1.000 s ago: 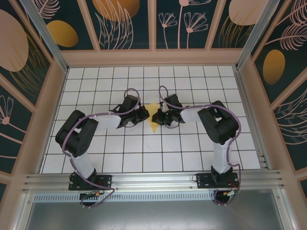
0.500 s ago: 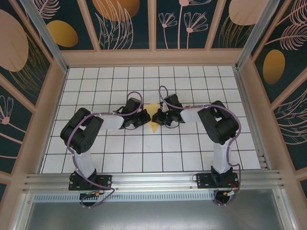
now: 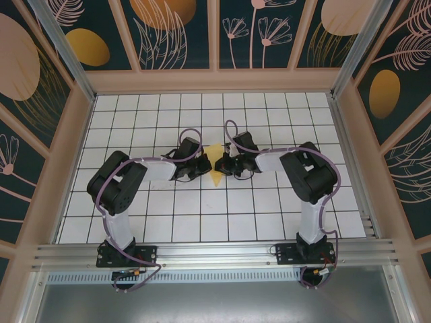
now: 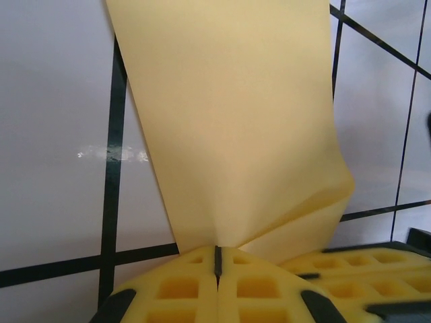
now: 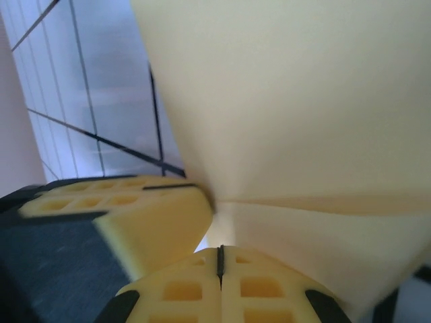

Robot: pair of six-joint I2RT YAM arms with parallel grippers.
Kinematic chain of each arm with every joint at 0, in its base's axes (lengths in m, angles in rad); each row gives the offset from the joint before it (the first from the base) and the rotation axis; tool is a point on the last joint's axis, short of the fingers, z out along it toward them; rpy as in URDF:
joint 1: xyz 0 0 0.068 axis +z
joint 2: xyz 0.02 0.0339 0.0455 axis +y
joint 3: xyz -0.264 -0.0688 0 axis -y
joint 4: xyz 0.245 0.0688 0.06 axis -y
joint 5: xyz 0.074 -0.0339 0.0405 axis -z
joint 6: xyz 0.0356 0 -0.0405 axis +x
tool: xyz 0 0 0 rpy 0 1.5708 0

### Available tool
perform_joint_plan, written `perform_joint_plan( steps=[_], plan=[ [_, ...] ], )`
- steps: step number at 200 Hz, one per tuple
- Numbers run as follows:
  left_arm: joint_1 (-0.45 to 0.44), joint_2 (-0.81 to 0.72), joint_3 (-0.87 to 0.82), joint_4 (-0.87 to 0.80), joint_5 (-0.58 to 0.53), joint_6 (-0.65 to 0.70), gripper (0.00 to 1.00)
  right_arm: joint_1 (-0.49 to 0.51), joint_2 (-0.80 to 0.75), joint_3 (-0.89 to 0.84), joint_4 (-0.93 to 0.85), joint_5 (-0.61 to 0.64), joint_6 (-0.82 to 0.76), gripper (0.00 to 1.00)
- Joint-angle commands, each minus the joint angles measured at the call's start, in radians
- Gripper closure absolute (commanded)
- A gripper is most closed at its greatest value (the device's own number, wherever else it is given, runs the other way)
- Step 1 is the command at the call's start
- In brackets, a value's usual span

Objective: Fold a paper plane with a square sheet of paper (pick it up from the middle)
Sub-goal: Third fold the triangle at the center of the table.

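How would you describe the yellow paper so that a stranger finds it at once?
Start at the white tiled floor and go to its middle, where the left arm and the right arm meet. The yellow paper is the small wedge pinched between their fingers; unlike the orange ovals, it is not printed on the walls.

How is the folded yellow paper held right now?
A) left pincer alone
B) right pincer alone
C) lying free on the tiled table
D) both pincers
D: the left pincer and the right pincer are each shut on the folded yellow paper, pinched between closed pads in both wrist views.
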Motion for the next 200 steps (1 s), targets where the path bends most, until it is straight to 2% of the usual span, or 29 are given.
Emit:
perform_joint_plan(
  steps=[1,56,70,137,200],
  plan=[
    [-0.007,0.053,-0.019,-0.090,-0.060,0.026,1.00,-0.012,-0.104,-0.046,0.040,-0.043,-0.041,1.00],
    [-0.012,0.055,-0.027,-0.086,-0.071,0.023,1.00,-0.013,-0.188,-0.167,0.065,-0.028,-0.021,1.00],
    [-0.012,0.055,-0.024,-0.088,-0.072,0.025,1.00,-0.047,-0.169,-0.158,0.075,-0.033,-0.016,1.00],
    [-0.012,0.055,-0.013,-0.096,-0.074,0.031,1.00,-0.056,-0.051,-0.049,0.049,-0.008,-0.041,1.00],
    [-0.011,0.058,0.010,-0.108,-0.073,0.048,1.00,-0.057,-0.024,-0.035,-0.015,0.073,-0.038,1.00]
  ],
)
